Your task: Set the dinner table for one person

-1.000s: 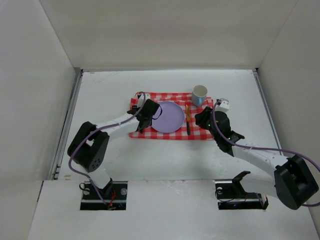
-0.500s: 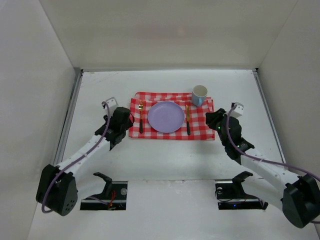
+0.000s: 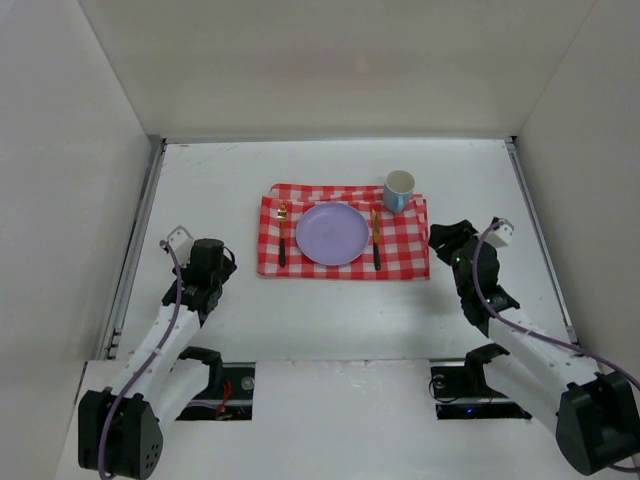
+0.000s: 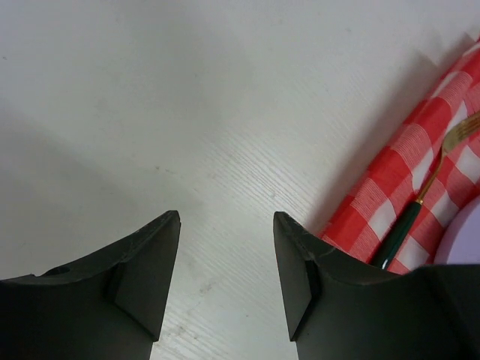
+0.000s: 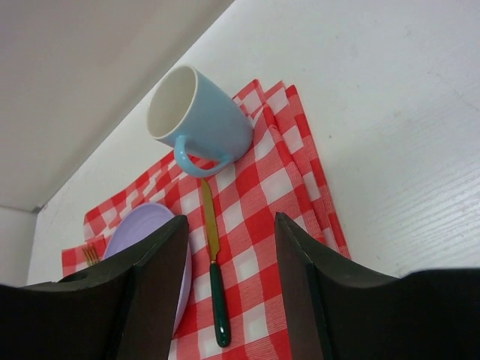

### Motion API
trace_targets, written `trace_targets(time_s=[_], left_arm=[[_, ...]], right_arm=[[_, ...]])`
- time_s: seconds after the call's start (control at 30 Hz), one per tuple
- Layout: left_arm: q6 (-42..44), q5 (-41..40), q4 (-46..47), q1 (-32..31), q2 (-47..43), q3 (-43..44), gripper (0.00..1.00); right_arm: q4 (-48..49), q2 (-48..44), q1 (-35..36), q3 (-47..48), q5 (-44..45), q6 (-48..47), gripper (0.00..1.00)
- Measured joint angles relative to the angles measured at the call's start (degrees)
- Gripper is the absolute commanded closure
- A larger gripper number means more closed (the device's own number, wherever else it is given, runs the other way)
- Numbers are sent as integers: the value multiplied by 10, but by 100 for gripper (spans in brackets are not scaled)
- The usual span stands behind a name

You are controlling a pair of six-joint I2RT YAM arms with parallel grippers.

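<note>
Holds the left arm [image 3: 160,330] stretched forward along the left side, its left gripper [image 3: 214,262] low, with fingers [image 4: 142,277] spread apart and nothing between them. Bends the right arm [image 3: 520,335] forward on the right side, with the right gripper [image 3: 447,236] aimed forward and inward, likewise parted and empty.

The left pincer [image 4: 226,225] is hovering over the matte white table [image 4: 187,90], its two dark, wedge-shaped fingers [image 4: 142,277] standing apart with only bare tabletop showing in the gap. At the right edge, a red-and-white checkered cloth [image 4: 390,161] is lying flat on the table. A fork with a gold head and dark green handle [image 4: 420,199] is resting on the cloth. Just beside it, the rim of a pale lilac plate [image 4: 461,240] is peeking in.
</note>
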Motion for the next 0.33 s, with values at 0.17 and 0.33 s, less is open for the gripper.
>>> trace_targets(time_s=[0.17,0.33], left_arm=[[-5,9,-4,10,-2,-3,52],[-6,10,-4,0,1,-3,50]], right_arm=[[2,17,0,0,-10,4,44],[3,6,-1,0,-15,7,44]])
